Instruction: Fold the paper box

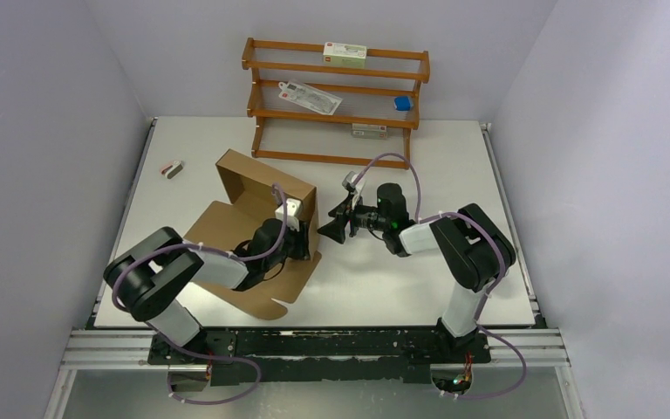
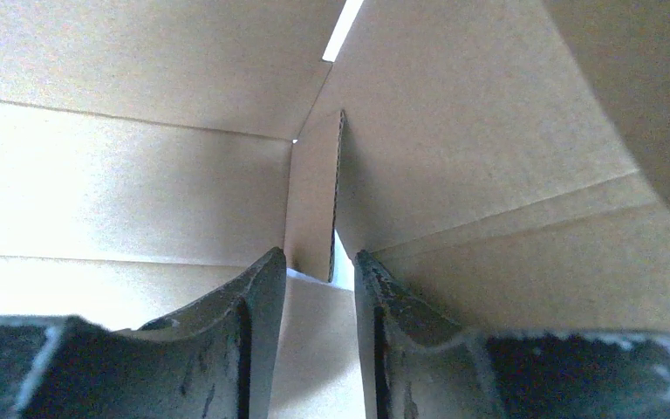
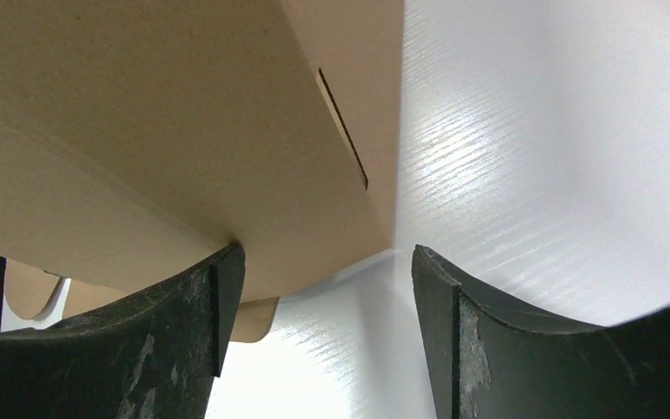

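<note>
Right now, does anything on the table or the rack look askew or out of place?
Yes. The paper box is only half formed, its walls leaning with one flap flat on the table. On the wooden rack, the flat white packet lies crooked across the second shelf.

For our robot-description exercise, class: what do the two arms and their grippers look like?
Both the left arm and right arm have black joints and white links, with lilac cables looping along them. A small white camera module sits at each wrist. The left gripper and right gripper have black, curved fingers scuffed with pale wear marks.
</note>
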Robot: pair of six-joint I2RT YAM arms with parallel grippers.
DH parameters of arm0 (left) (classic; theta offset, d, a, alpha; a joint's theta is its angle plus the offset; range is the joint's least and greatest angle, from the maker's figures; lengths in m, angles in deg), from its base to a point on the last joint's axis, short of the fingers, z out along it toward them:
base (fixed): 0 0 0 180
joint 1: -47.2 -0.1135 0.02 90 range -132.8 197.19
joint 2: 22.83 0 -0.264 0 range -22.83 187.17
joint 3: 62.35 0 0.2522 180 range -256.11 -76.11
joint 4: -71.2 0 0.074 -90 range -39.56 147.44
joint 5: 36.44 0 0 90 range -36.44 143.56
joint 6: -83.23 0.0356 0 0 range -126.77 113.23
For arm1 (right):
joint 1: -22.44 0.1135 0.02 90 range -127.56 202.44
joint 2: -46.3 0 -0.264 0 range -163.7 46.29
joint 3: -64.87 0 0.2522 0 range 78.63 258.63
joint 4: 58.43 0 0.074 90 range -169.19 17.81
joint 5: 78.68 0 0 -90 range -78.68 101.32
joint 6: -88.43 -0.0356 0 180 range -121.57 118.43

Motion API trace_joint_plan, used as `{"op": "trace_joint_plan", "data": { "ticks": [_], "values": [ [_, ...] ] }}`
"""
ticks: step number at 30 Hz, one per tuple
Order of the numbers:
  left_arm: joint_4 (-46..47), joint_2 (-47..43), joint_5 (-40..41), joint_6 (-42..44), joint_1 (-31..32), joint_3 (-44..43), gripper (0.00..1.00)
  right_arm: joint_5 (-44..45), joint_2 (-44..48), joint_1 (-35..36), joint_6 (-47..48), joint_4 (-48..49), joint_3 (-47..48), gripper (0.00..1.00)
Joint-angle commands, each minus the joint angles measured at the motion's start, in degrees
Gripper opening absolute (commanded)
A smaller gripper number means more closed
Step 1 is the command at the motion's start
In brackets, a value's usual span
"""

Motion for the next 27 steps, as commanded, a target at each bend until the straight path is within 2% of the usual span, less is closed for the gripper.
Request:
{"op": "trace_joint_plan", "data": {
  "ticks": [1,8,15,19,22,25,27],
  "values": [
    [-2.13,-3.13,-0.96,-1.44,0.25,1.10,0.42,-0.01,-0.41,0.43,0.75,2.26,0.76,0.74],
    [-9.08,-8.97,1.43,-1.50,0.16,2.54,0.48,-0.36,0.02,0.41,1.37,1.29,0.94,0.74],
    [-13.01,-13.55,-0.85,-3.15,0.08,4.13,0.58,-1.24,-0.16,0.64,1.02,1.35,0.96,0.74],
    [-17.11,-18.36,-1.48,-3.70,-0.14,5.63,0.58,-1.21,0.01,1.08,1.20,1.13,0.63,0.74],
    [-20.19,-22.38,-1.15,-3.79,-0.47,6.67,0.51,-1.21,0.17,1.46,1.20,1.23,0.46,0.74],
    [-21.61,-25.81,0.90,-3.77,-1.19,7.95,0.35,-0.95,0.45,1.64,0.90,1.46,0.09,0.74],
    [-22.90,-26.40,2.57,-4.21,-2.61,7.94,0.29,-0.77,0.61,1.92,0.72,1.81,-0.16,0.75]
  ]
}}
